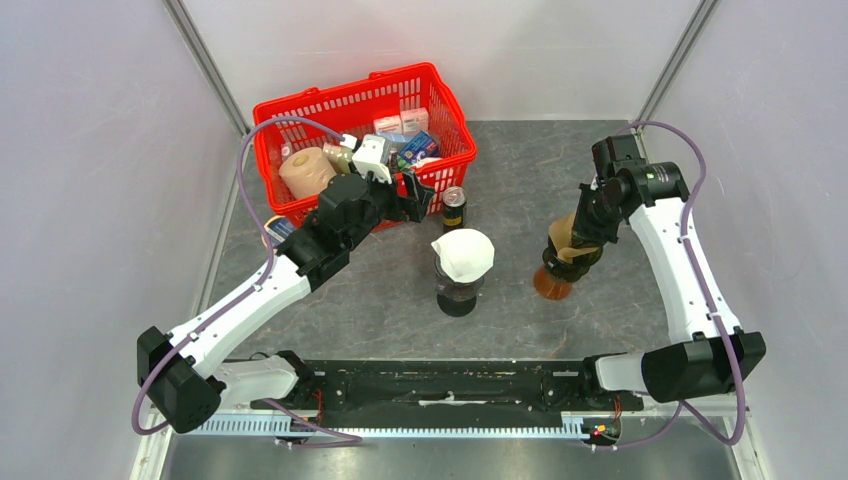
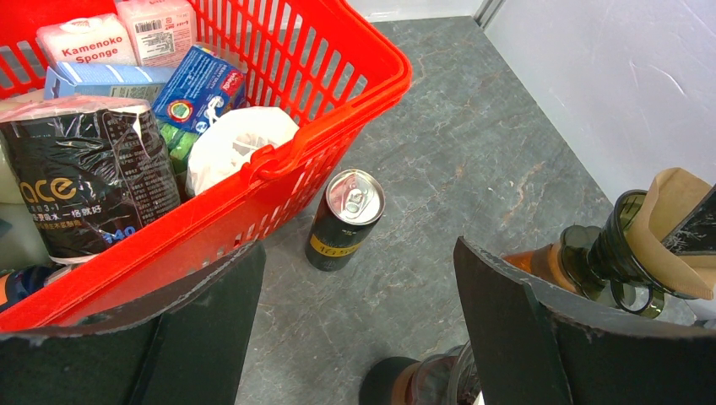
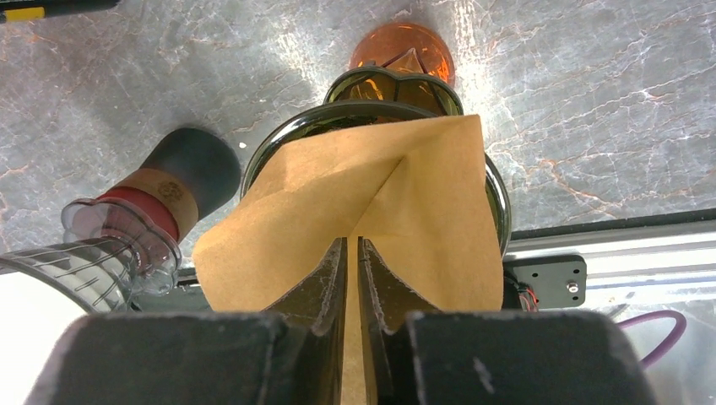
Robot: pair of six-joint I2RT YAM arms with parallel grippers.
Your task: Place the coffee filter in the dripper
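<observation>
The brown paper coffee filter (image 3: 397, 186) stands in the dark glass dripper (image 3: 287, 143), which tops an amber carafe (image 1: 552, 285) at the right of the table. My right gripper (image 3: 353, 245) comes down on it from above, its jaws pinched on a fold of the filter (image 1: 562, 236). In the left wrist view the same filter (image 2: 671, 211) and dripper (image 2: 621, 253) show at the far right. My left gripper (image 2: 356, 253) hovers open and holds nothing, over the table beside the red basket (image 1: 300, 100).
A second carafe (image 1: 458, 295) with a white filter (image 1: 463, 252) on it stands mid-table. A black can (image 2: 346, 219) stands just in front of the basket (image 2: 338, 110), which holds several packaged goods. The arm bases and a black rail run along the near edge.
</observation>
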